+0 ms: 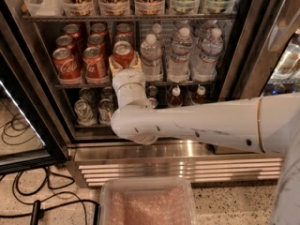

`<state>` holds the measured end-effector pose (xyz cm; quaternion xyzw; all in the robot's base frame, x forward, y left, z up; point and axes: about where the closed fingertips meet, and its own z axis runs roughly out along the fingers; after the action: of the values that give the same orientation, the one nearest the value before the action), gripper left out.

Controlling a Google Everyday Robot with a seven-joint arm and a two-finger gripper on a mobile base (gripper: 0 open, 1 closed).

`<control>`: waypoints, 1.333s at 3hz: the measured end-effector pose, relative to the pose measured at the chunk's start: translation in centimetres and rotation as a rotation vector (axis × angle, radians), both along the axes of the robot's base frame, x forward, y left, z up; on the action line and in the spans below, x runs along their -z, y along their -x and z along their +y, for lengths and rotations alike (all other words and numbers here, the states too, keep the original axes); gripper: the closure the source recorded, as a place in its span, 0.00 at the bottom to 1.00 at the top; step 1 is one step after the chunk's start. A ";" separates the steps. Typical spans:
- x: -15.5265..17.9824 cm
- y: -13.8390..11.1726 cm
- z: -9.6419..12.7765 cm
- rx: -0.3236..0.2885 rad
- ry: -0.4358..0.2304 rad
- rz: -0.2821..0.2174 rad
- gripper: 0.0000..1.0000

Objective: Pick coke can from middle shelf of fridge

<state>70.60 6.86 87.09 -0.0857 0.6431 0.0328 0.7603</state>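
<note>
**Robot's got the coke, now the tricky bit is getting it out**

I'm standing next to the fridge (236, 46) watching this. The tool (124, 61) is reaching into the middle shelf (79, 85), and its tan pads (114, 67) are pressed against both sides of the coke can (123, 53). From here it looks like it's pinching the can low on the body. The can is at the front of the shelf, at the right end of the red row. There's another red can (95, 63) just to its left and a water bottle (151, 57) just to its right.

The can stands upright with its long axis vertical and the silver top facing up. The wrist comes at it from below and in front.

Here's what I'd worry about:
- The shelf has a low front rail. If the can gets pulled straight out without enough lift, the bottom could catch and it could tip out of the grip.
- The grip is low, so the can might lean over now that its weight is off the shelf.
- It's tight on both sides. If the big white arm (197, 123) swings sideways, it could knock the bottle or the red can over.
- A cold can may be slippery, though I can't see any moisture on it.
</note>
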 end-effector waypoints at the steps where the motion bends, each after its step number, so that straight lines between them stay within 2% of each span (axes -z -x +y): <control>1: -1.1 0.7 -0.2 -0.020 -0.037 0.005 1.00; 2: -2.0 1.8 -2.4 -0.040 -0.035 0.058 1.00; 3: -1.4 4.0 -3.6 -0.116 -0.030 0.151 1.00; 4: 0.2 6.1 -3.7 -0.215 -0.023 0.242 1.00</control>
<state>64.52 3.16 86.91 -0.1409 0.7165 0.1314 0.6705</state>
